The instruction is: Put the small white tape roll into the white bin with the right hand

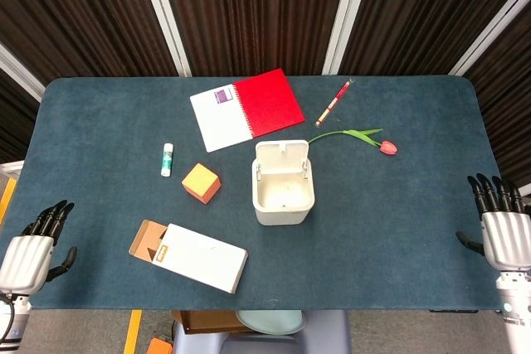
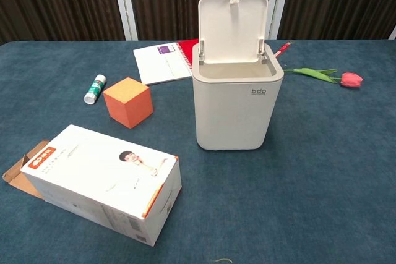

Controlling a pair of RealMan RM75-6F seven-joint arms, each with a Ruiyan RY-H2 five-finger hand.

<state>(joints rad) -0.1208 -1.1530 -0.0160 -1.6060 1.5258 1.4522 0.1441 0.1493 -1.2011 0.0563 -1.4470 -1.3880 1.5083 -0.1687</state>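
Note:
The white bin (image 1: 283,196) stands mid-table with its lid flipped up; in the chest view the bin (image 2: 238,103) hides its own inside. No tape roll can be made out on the table, and the bin's pale floor shows nothing I can tell apart. My right hand (image 1: 500,225) hovers at the table's right edge, far from the bin, fingers spread and holding nothing. At the front-left corner, just inside the table's edge, my left hand (image 1: 33,246) is also spread and holds nothing. Neither hand appears in the chest view.
A red-and-white notebook (image 1: 247,109), a red pen (image 1: 333,101) and a tulip (image 1: 365,138) lie behind the bin. To the bin's left are a glue stick (image 1: 168,159), an orange cube (image 1: 201,182) and a white carton (image 1: 192,254).

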